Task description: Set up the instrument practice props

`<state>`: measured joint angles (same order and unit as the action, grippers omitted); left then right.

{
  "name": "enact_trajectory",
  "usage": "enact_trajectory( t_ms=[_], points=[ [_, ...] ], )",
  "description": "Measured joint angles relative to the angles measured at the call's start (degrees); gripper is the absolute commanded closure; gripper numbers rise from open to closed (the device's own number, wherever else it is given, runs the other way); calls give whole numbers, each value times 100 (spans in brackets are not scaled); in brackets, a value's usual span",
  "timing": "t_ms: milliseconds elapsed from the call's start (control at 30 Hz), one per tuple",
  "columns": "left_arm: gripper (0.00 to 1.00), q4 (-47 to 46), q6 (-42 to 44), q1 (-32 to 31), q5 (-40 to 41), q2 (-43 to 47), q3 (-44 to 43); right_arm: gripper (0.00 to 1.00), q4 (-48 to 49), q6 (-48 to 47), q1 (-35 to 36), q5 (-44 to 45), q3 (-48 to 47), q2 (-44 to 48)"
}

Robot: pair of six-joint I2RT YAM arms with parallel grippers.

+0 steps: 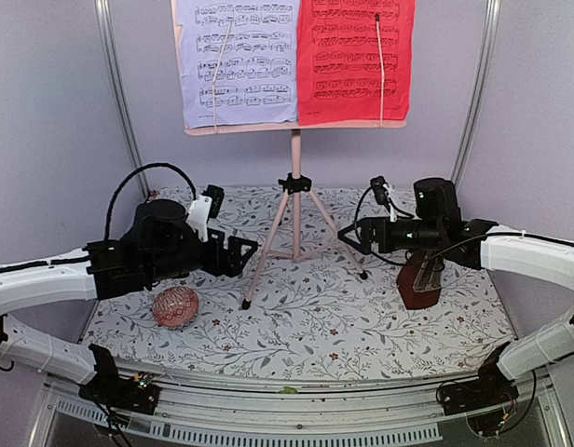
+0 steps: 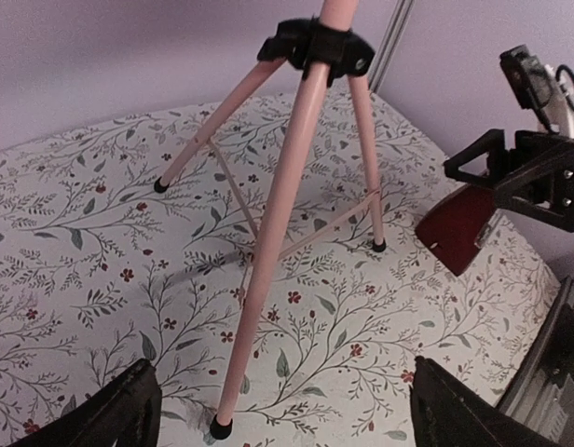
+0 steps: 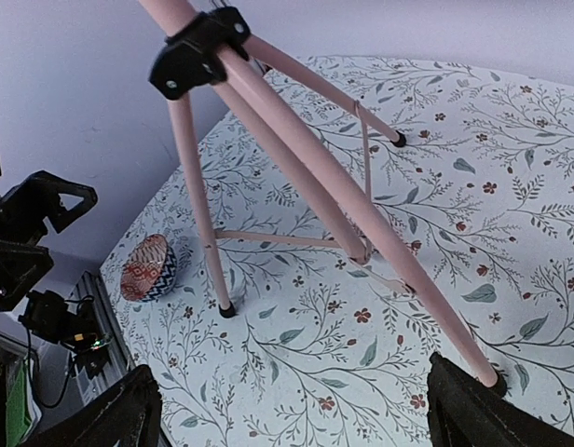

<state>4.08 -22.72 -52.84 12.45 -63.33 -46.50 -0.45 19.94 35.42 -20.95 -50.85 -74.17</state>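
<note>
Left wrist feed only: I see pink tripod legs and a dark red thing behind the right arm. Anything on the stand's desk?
Observer: Yes. A lavender page and a red page sit side by side on the pink music stand.
Operator: Any other objects on the table?
Observer: A round patterned object lies on the floral cloth, left of the tripod feet and touching none.
Operator: Is the right claw holding the red thing?
Observer: No. Its own camera shows the right claw open with nothing between the fingers. The metronome stands on the cloth.
</note>
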Motion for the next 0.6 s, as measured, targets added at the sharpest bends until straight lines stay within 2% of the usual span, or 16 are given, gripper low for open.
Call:
enact_trajectory(
  t_ms=[333,600],
  points=[
    [7,-74,-437,68,243,-1792,26,1,293,212,11,514,37,-1130],
    [7,-98,-675,310,122,-2535,-249,1,354,260,-7,874,-105,-1928]
  ],
)
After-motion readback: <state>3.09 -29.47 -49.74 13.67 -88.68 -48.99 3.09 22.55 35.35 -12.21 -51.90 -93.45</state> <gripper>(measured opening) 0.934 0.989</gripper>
